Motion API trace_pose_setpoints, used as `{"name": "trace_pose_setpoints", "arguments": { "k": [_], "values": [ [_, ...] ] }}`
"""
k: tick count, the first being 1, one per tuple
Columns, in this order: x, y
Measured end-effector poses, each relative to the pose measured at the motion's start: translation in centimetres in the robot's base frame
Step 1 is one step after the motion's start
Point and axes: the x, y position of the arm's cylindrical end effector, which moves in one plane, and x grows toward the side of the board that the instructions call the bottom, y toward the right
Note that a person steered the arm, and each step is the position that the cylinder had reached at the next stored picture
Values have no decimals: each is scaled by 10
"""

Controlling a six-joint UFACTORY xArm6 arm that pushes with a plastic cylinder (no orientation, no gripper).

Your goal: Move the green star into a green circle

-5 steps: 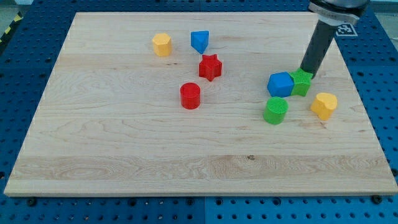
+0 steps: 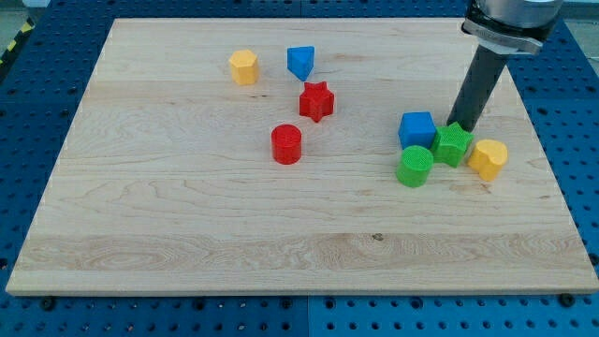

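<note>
The green star [image 2: 452, 144] lies at the view's right of the wooden board, touching or nearly touching the green circle [image 2: 415, 166] at its lower left. My tip [image 2: 461, 125] stands right at the star's upper edge, on its far side. A blue cube [image 2: 417, 127] sits just left of the star and above the circle. A yellow heart [image 2: 488, 158] lies close to the star's right.
A red cylinder [image 2: 286, 144], a red star [image 2: 316, 101], a blue triangular block [image 2: 300, 63] and a yellow hexagonal block [image 2: 243, 67] lie in the board's upper middle. The board's right edge [image 2: 552, 178] is near the cluster.
My tip moved toward the view's bottom and pushed the green star down, from beside the blue cube to next to the green circle. The blue cube turned slightly.
</note>
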Motion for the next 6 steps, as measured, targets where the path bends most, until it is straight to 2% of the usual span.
{"name": "trace_pose_setpoints", "arguments": {
  "k": [3, 6],
  "values": [
    [48, 0],
    [51, -29]
  ]
}}
